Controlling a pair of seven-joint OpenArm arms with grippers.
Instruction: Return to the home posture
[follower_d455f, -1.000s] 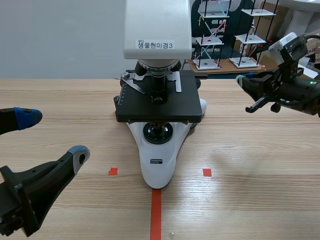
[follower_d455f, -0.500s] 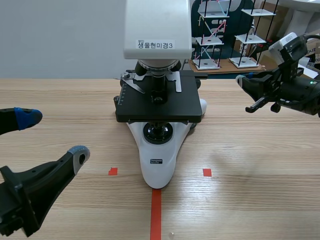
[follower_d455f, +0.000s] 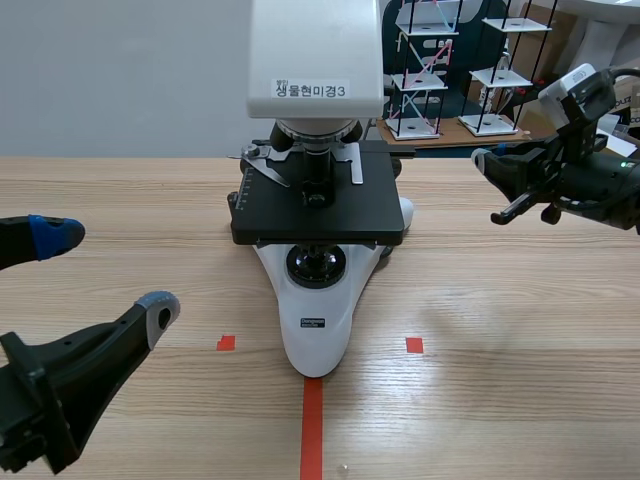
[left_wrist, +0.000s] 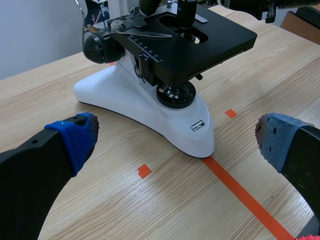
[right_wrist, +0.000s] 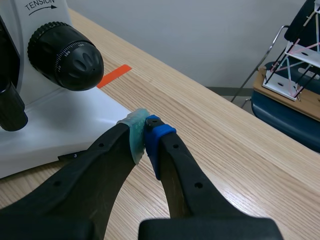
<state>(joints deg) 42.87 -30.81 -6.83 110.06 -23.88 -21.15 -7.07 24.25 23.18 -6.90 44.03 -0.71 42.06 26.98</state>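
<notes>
Unmoved, left end effector (follower_d455f: 108, 272) gapes wide; right end effector (right_wrist: 145, 135) pinches closed.

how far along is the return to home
Done: neither gripper touches the microscope or holds anything; the left gripper is open, low on its own side. In hand: the right gripper, shut, hangs raised beside the microscope, apart from it. Left: probably drawing that arm back, though the pictures don't show the home pose.

- The right arm (follower_d455f: 585, 180), at the far right of the table, was shifted only by a trace at its wrist.
- No other change was detected.
</notes>
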